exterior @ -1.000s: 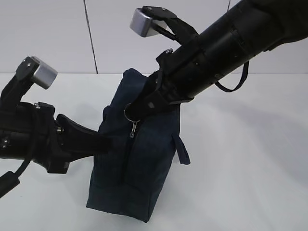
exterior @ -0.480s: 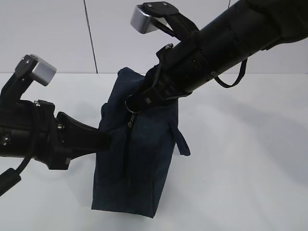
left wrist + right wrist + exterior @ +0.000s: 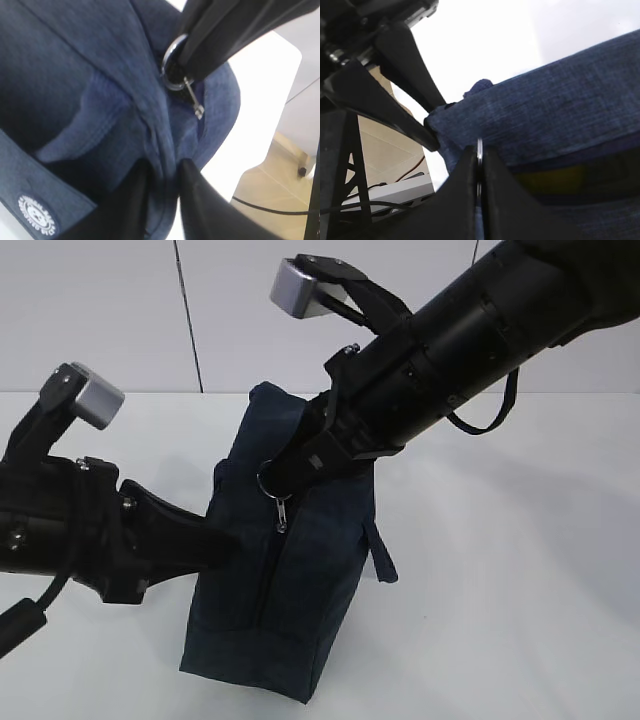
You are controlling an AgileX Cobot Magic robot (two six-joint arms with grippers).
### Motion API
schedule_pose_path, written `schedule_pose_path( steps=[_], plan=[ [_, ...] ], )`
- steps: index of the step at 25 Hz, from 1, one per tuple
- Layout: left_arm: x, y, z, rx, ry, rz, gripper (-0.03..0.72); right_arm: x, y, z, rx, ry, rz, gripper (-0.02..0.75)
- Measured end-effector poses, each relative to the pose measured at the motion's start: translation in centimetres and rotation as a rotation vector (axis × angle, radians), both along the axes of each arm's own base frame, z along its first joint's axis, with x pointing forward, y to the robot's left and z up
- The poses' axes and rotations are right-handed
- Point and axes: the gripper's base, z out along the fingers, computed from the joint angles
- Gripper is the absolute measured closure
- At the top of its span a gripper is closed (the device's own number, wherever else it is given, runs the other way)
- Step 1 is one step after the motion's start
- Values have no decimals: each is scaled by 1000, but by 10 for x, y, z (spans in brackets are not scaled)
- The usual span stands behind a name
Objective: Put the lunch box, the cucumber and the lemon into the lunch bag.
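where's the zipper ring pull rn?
In the exterior view the ring pull sits mid-frame at the upper front of the lunch bag, pinched in the right claw; the left claw grips fabric lower left.

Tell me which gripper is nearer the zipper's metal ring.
Right. The right gripper is shut on the metal ring itself, at the lunch bag's upper part. The left gripper sits lower, its fingers around a fold of the bag's fabric.
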Motion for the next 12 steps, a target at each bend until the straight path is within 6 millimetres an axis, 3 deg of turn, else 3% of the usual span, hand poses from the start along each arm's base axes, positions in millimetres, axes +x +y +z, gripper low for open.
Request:
schedule_pose_path(
  steps=[5,12],
  plan=[
    [0,-1,-3,4,14,-12,421,1,0,0,1,-4,-4,717],
    [1,-2,-9,18,30,-22,408,1,0,0,0,-9,-8,717]
  ],
)
